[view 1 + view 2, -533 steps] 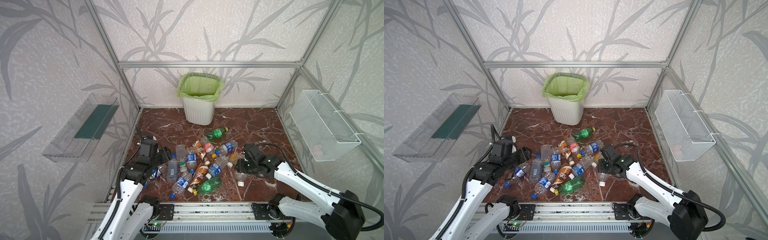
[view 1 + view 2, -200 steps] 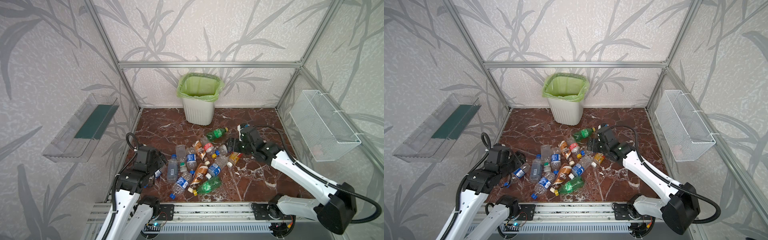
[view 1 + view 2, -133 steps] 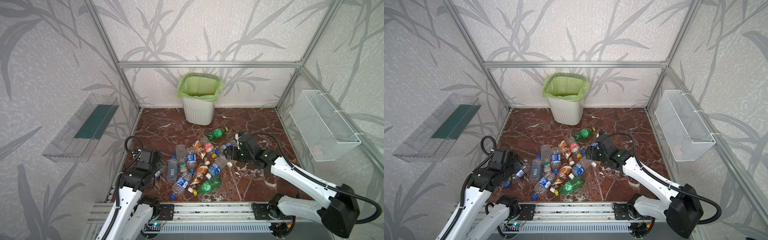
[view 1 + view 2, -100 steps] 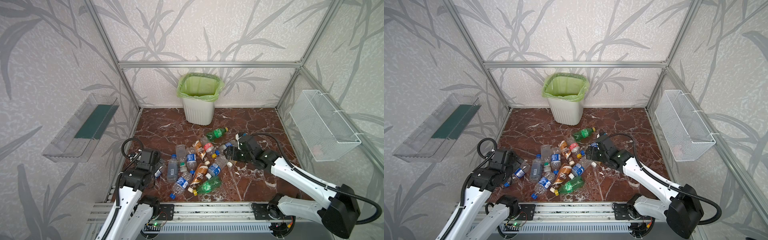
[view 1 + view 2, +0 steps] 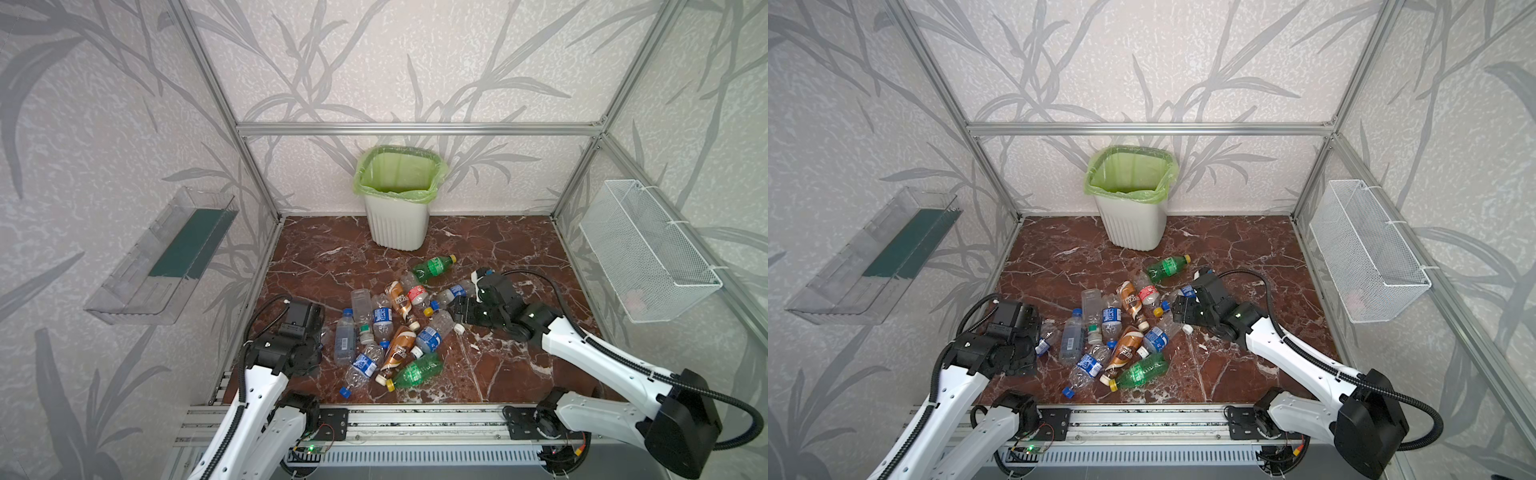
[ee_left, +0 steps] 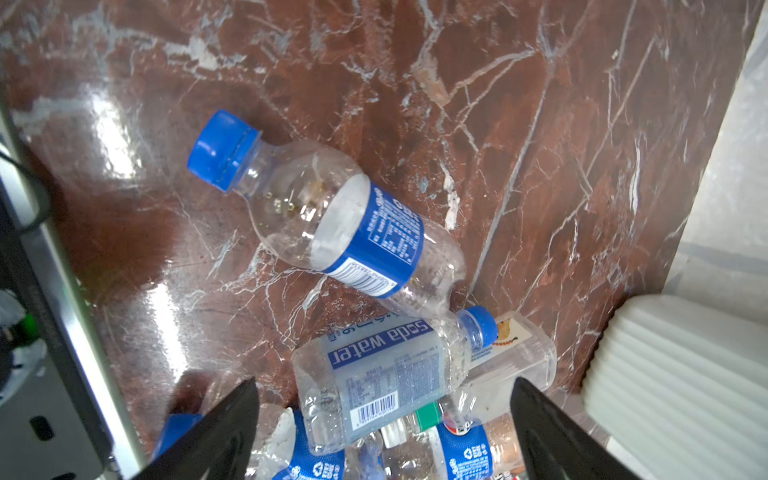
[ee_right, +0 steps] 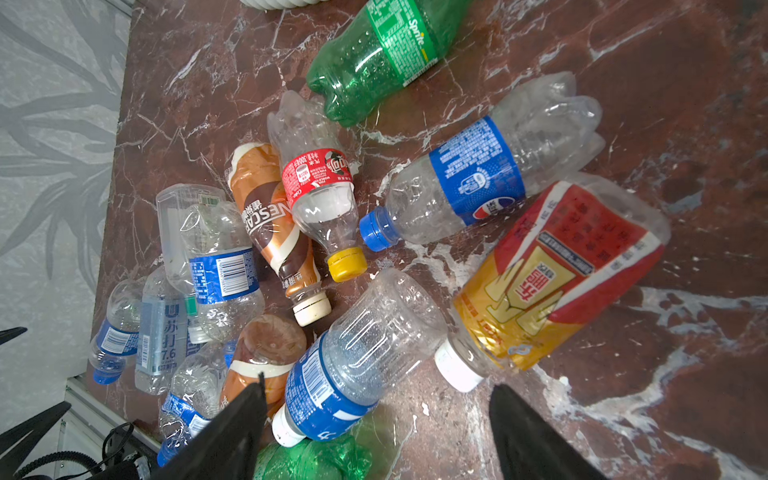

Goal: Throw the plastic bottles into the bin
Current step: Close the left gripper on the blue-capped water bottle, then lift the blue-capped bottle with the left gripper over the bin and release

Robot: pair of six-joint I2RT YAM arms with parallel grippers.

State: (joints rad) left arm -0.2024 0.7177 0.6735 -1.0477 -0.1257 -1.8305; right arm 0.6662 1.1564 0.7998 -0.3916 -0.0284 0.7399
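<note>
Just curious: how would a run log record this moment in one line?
left jaws: open, empty; right jaws: open, empty; bottles: on floor; bin: upright

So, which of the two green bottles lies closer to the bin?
The green bottle at the back, just before the bin; the other green bottle lies at the front, far from it.

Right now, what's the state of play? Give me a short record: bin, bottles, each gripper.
bin: upright, green-lined, no bottle visible inside
plastic bottles: all lying on the marble floor, short of the bin
left gripper: open, empty, aimed at the leftmost blue-labelled clear bottle
right gripper: open, empty, aimed at a blue-labelled clear bottle
</note>
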